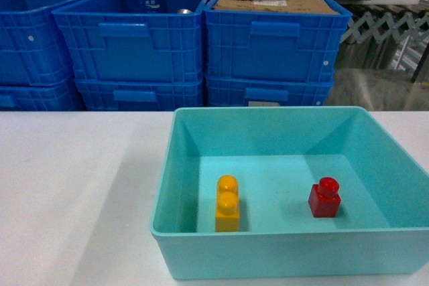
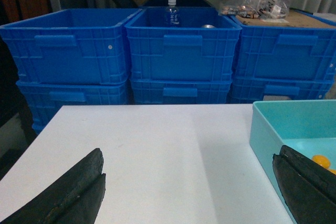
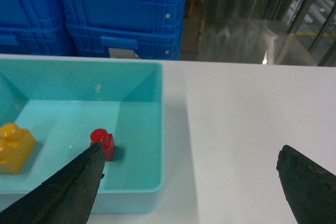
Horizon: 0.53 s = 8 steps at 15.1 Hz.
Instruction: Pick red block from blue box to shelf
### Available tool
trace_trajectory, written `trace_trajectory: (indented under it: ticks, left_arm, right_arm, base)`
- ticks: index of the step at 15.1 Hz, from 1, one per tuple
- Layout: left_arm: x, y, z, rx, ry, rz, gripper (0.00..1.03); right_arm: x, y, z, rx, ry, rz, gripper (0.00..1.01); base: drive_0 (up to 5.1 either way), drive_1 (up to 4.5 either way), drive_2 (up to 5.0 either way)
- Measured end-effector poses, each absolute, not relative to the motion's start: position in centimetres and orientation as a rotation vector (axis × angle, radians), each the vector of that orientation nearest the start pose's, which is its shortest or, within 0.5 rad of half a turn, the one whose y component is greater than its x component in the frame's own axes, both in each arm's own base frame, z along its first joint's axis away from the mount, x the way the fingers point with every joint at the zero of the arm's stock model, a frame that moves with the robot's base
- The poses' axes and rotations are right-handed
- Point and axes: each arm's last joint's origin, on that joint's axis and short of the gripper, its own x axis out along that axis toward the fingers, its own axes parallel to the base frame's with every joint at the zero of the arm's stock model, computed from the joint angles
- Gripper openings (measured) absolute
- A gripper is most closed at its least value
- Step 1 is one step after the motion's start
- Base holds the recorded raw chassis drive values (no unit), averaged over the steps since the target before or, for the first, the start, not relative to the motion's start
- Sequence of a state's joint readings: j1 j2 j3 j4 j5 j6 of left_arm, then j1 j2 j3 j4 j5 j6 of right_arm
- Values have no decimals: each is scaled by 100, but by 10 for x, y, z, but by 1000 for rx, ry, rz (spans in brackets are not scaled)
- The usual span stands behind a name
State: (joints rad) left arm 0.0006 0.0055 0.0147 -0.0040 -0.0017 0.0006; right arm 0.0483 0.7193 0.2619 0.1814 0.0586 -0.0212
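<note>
Head view: the red block (image 1: 324,197) stands upright on the floor of the blue box (image 1: 281,251), toward the box's right side, stud uppermost and apart from every wall. In the right wrist view the right gripper (image 3: 191,187) is spread wide and holds nothing; the block lies ahead of and just beside its left finger, inside the box wall, so the gripper sits mostly over bare white table (image 3: 252,124) to the right of the box. The left gripper (image 2: 189,184) is likewise wide apart and empty, with the box's left wall ahead of its right finger. The block is judged light, rigid and glossy, hence liable to slip; the flat side faces below the stud offer the surest hold, taken from above. A yellow block (image 1: 227,203) stands well to the left of the red one and should not interfere. The box's rim must be cleared on descent and lift. Dark blue crates (image 1: 201,45) are stacked behind the table; only the shelf's edge is visible, at the top of the left wrist view.
</note>
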Motion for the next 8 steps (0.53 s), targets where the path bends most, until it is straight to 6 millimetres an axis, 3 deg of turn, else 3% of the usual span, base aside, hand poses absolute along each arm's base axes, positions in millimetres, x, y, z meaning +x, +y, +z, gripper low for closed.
trace_trajectory:
  ticks: [5, 7, 8]
  left_arm:
    - [97, 0, 168, 1, -5, 1, 98]
    - [97, 0, 168, 1, -6, 1, 98]
    - [97, 0, 168, 1, -6, 1, 98]
  right_arm:
    - [189, 21, 198, -24, 380, 52, 98]
    - [209, 34, 198, -23, 429, 97, 98]
    - [228, 48, 199, -26, 475, 142, 98]
  base:
    - [0, 0, 0]
    - [0, 0, 0]
    - [0, 0, 0]
